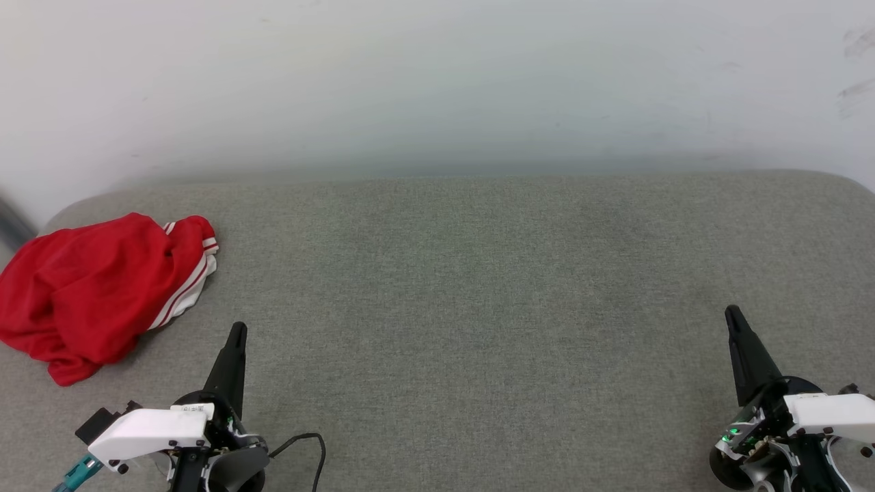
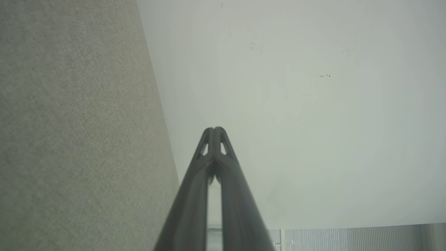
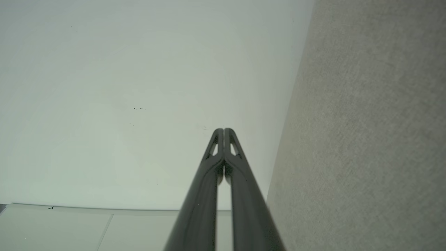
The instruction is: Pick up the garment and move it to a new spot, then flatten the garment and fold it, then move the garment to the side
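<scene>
A broad grey fabric cushion point(image 1: 478, 307) with 2 rounded far corners runs up against a plain white wall point(image 1: 437, 82). A few dark scuff marks point(image 1: 858, 42) smudge the wall's upper right.

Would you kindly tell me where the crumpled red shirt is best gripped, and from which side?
Probably the raised fold atop the shirt, from above with the left gripper: it lies bunched in a heap, offering no flat edge.

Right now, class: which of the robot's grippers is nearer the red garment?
Left. The left gripper sits just right of the garment, apart from it; the right gripper is far across the grey surface.
</scene>
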You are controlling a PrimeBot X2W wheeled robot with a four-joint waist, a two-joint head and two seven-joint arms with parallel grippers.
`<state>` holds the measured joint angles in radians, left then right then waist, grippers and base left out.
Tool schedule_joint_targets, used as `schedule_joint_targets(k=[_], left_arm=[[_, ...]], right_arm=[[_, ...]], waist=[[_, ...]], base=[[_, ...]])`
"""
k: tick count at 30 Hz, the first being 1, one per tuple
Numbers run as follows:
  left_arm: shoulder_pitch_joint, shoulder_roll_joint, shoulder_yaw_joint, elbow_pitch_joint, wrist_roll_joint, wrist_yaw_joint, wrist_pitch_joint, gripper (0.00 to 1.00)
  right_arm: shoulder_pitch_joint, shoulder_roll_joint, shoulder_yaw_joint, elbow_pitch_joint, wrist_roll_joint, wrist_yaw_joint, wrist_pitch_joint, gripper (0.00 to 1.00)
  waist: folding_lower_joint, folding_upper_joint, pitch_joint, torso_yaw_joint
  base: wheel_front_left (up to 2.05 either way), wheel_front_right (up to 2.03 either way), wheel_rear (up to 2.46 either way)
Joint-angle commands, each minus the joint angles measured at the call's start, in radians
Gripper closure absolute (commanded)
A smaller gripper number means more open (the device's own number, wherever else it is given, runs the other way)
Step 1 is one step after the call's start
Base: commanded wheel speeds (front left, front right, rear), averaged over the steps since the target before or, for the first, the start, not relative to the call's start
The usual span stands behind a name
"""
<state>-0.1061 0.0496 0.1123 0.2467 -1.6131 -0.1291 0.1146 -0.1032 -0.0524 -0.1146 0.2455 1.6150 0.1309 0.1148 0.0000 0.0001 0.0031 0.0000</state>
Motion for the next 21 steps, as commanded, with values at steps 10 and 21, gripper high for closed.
schedule_joint_targets(k=[10, 21], left_arm=[[-0.007, 0.001, 0.003, -0.001, 0.0, -0.004, 0.002, 1.0], [-0.007, 0.001, 0.003, -0.001, 0.0, -0.004, 0.002, 1.0]], right_arm=[[-0.011, 0.003, 0.0, 0.001, -0.005, 0.0, 0.001, 1.0], [-0.011, 0.003, 0.0, 0.001, -0.005, 0.0, 0.001, 1.0]], waist=[[0.0, -0.0001, 0.0, 0.0], [0.0, -0.0001, 0.0, 0.0]], base=[[0.0, 0.0, 0.0], [0.0, 0.0, 0.0]])
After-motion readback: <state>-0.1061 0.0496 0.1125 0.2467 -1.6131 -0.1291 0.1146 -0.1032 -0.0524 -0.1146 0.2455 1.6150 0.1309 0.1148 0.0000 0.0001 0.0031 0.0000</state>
